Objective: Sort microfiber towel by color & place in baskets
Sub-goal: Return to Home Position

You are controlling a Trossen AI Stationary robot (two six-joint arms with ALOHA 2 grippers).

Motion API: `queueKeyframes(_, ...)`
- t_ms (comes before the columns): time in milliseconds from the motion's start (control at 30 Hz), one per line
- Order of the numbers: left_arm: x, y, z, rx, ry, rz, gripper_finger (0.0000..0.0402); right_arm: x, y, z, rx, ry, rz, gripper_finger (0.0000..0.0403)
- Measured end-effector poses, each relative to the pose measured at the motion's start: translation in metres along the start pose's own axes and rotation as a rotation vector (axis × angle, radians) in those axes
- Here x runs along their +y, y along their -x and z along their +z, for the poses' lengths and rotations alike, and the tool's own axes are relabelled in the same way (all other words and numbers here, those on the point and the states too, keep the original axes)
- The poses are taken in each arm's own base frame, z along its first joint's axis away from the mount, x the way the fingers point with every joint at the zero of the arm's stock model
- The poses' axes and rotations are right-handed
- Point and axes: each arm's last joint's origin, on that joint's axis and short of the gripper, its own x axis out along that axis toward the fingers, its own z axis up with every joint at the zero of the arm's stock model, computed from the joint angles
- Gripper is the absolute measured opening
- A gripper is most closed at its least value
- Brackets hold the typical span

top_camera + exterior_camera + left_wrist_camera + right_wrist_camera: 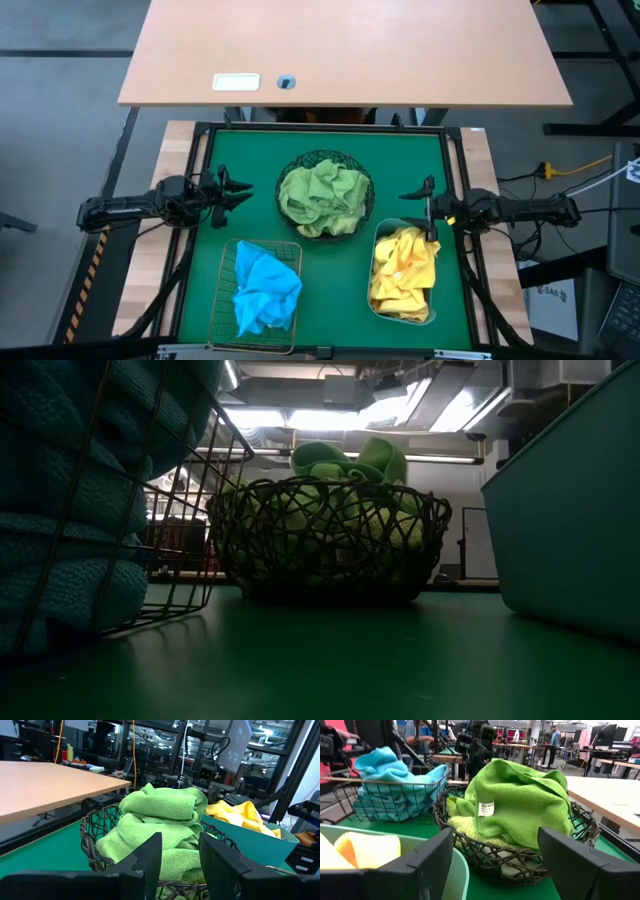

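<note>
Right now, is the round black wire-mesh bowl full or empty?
Full. The round black wire-mesh bowl holds light green microfiber cloths heaped above its rim, as the low view shows.

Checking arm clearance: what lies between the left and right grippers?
The high view shows the black wire bowl of green towels between the left gripper and the right gripper; the mat beside it is bare.
</note>
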Motion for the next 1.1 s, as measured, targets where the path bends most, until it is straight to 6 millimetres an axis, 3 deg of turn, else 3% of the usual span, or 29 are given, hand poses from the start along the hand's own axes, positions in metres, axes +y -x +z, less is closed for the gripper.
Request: queueKeyframes(1100, 0.0, 0.0, 0.0, 0.0, 0.0, 0.0, 0.0124, -0.0002, -0.0003, -0.0007, 0.009, 0.045, -0.008, 0.0289)
